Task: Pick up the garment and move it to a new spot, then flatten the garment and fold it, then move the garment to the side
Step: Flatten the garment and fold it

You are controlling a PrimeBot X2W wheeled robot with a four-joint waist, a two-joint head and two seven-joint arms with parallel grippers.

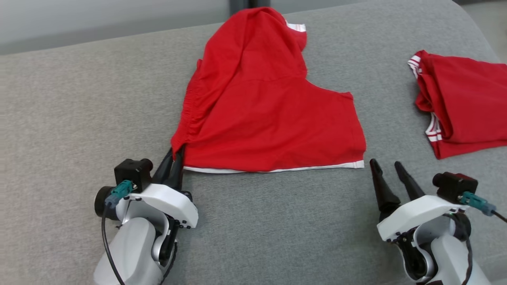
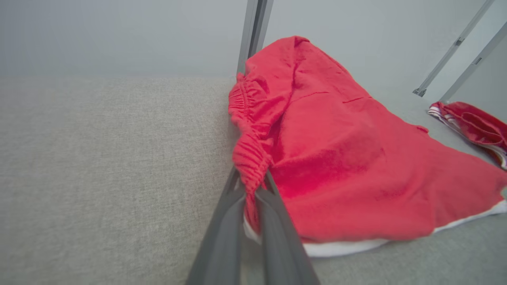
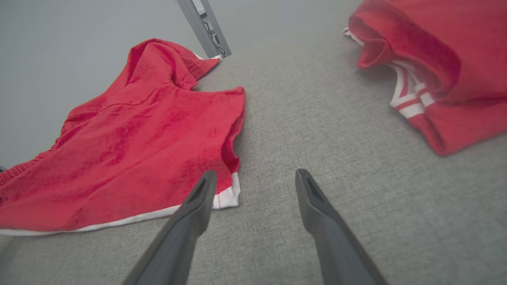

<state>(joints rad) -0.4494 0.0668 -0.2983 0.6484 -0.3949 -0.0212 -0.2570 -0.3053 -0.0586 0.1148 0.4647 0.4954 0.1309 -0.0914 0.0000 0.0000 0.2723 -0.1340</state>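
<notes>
Left tool [image 1: 174, 156] clenched on waistband corner of garment [image 1: 261, 107], spread mid-surface [image 1: 79, 99] toward rear edge. Right tool [image 1: 385, 163] released, fingers apart, just beside garment's hem corner. Second garment [image 1: 463, 103] at right edge.

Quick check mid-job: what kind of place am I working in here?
Likely a lab or test bench for cloth folding, not a home: a wide surface covered in grey fabric, bare metal frame posts against a plain grey wall, and a second red garment lying off to the right.
</notes>
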